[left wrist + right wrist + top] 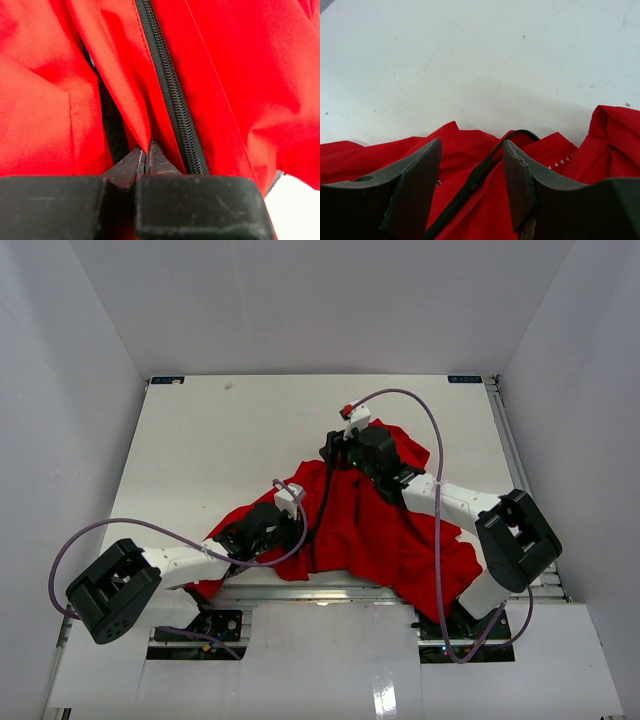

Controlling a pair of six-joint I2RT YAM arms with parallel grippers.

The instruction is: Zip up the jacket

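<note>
The red jacket (pixel 375 530) lies crumpled on the white table, its dark zipper (pixel 322 510) running down the middle. My left gripper (pixel 288 508) sits at the jacket's left front. In the left wrist view, the left gripper (pixel 146 150) is shut on a pointed fold of red fabric just left of the zipper (pixel 172 95). My right gripper (pixel 340 445) hovers at the jacket's far end. In the right wrist view, the right gripper (pixel 472 145) stands open, its fingers (pixel 415 185) straddling the zipper line and slider (pixel 472 182) without touching them.
The white table (pixel 230 440) extends beyond and left of the jacket, enclosed by grey walls. Purple cables (pixel 430 420) loop over both arms. A metal rail (pixel 320 590) runs along the near edge under the jacket's hem.
</note>
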